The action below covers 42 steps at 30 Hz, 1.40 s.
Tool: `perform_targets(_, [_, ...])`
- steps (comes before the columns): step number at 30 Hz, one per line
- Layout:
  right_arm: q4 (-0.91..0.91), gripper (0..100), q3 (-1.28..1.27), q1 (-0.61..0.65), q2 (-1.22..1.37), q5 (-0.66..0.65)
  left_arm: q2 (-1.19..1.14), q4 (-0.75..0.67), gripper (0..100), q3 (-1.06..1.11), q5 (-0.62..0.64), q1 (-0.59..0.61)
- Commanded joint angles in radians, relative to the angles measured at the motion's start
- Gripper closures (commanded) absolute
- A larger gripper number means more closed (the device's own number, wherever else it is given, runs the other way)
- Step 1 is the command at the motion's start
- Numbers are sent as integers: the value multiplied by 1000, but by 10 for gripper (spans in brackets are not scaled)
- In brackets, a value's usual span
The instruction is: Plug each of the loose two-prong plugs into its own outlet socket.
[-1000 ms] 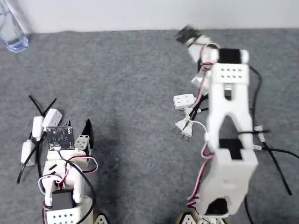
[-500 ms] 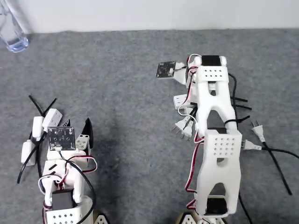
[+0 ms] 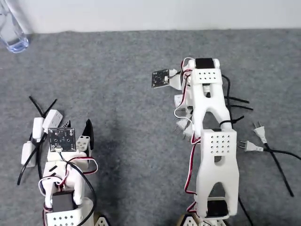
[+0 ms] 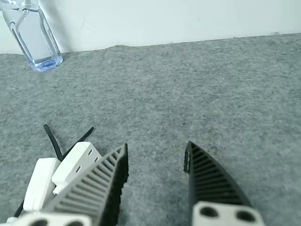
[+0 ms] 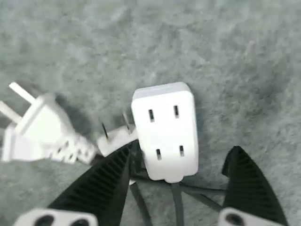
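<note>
The right tool (image 5: 182, 159), jaws apart, hangs over the white outlet block (image 5: 163, 127) lying right of centre on the worktop (image 3: 122, 70). Best to centre, then close on its long sides, avoiding the loose plug (image 5: 40, 129) just beside it.

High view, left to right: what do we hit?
Clear bottle → white outlet blocks with black cords → left arm → right arm → two loose two-prong plugs on black cords.
</note>
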<state>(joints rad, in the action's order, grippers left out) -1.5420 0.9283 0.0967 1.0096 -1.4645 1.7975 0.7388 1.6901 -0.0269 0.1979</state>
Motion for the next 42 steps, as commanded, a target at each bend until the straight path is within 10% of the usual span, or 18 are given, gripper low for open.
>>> perform_targets(1, [28, 776, 21, 2, 21, -11, 15, -29, 819, -8, -11, 3])
perform_targets(5, [22, 998, 21, 13, 2, -3, 15, -29, 819, -8, -11, 3])
perform_targets(23, [-257, 990, 5, 217, -446, 304, 15, -25, 819, -8, -11, -15])
perform_targets(42, [-122, 989, -861, 381, -809, 428, 15, -28, 819, -8, -12, -17])
